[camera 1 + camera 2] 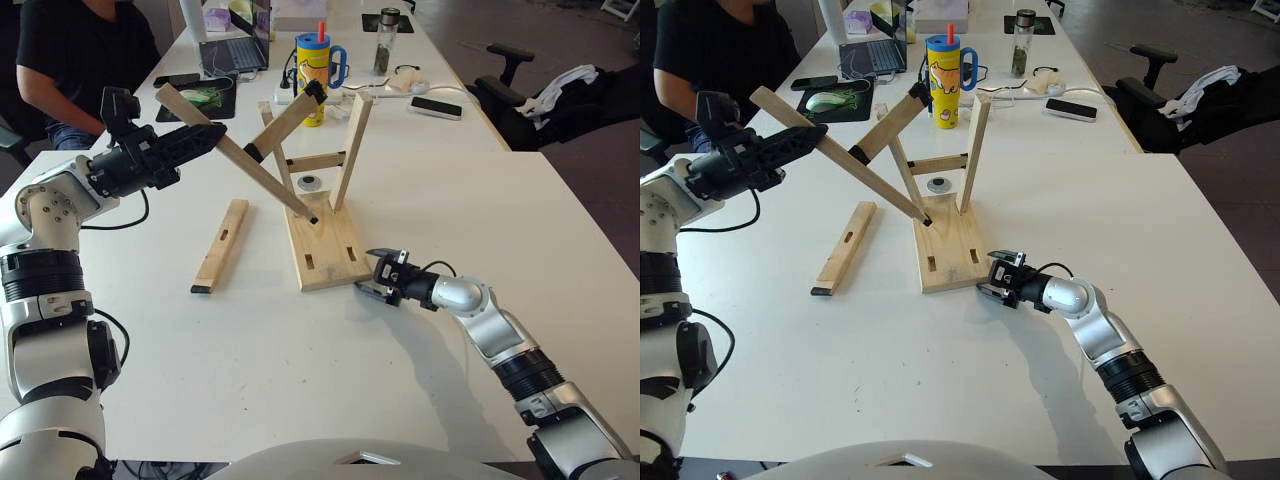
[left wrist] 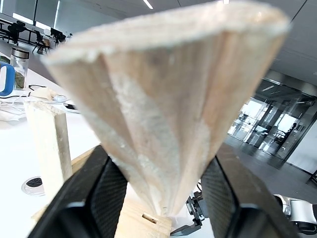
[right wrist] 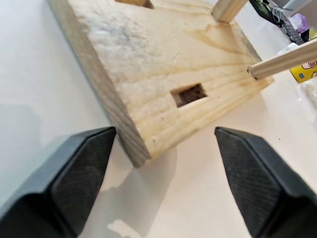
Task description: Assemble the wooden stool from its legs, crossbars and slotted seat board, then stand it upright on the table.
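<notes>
Two-handed, treat as light, stiff wood: grasp leg point(image 1: 270, 180) high in clamped left gripper point(image 1: 205, 135), brace near corner of seat board point(image 1: 325, 250) with spread-fingered right gripper point(image 1: 370, 272).

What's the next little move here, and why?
Probably the right gripper should ease forward and close on the seat board's near corner: its fingers are open just short of it, while the left gripper holds a tilted leg with its lower end in the air above the board, which likely needs steadying.

I work in an open office: a long white bench point(image 1: 300, 370) carrying a laptop point(image 1: 236, 47) and phone point(image 1: 435, 106), a swivel chair point(image 1: 500, 100) alongside, glass partitions point(image 2: 267, 124) beyond.
</notes>
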{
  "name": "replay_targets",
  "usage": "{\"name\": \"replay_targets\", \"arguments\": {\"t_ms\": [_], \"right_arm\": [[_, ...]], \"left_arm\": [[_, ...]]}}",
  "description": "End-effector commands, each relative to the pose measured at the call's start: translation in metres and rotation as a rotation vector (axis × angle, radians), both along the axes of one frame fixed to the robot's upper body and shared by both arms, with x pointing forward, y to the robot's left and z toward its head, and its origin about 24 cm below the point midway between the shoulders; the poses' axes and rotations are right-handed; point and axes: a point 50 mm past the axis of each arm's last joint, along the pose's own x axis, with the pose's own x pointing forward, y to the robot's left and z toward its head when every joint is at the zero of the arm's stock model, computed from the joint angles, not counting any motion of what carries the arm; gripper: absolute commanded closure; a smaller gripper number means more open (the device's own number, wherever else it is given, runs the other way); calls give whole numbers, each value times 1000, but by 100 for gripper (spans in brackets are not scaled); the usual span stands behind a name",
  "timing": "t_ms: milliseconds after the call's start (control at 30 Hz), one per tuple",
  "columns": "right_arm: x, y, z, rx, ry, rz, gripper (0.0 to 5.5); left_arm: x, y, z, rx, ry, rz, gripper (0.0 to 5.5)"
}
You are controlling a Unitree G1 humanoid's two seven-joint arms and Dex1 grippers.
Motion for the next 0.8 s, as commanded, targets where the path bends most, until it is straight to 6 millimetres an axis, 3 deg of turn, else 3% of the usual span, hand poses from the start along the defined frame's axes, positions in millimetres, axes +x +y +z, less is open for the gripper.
{"name": "replay_targets", "arguments": {"t_ms": [33,100,167,233,400,500,567,633,800], "right_arm": [[-12,8,19,330,195,11,177],[-15,12,35,594,292,-27,177],[-3,7,49,838,280,-167,196],[7,3,49,946,251,-312,224],[13,25,20,912,233,-548,244],[11,38,11,937,248,-578,244],[11,45,10,969,260,-581,272],[11,50,9,930,245,-566,297],[13,59,1,877,237,-582,297]], "left_arm": [[-4,-12,-8,66,-51,27,347],[-6,-17,-13,101,-61,20,347],[-9,-21,-16,132,-69,9,347],[-9,-23,-18,151,-76,4,347],[-5,-31,-11,220,-125,-34,347],[-2,-35,-9,260,-143,-60,347],[0,-36,-8,273,-152,-72,347],[2,-39,-7,299,-165,-91,347],[3,-45,-16,362,-163,-137,347]]}}
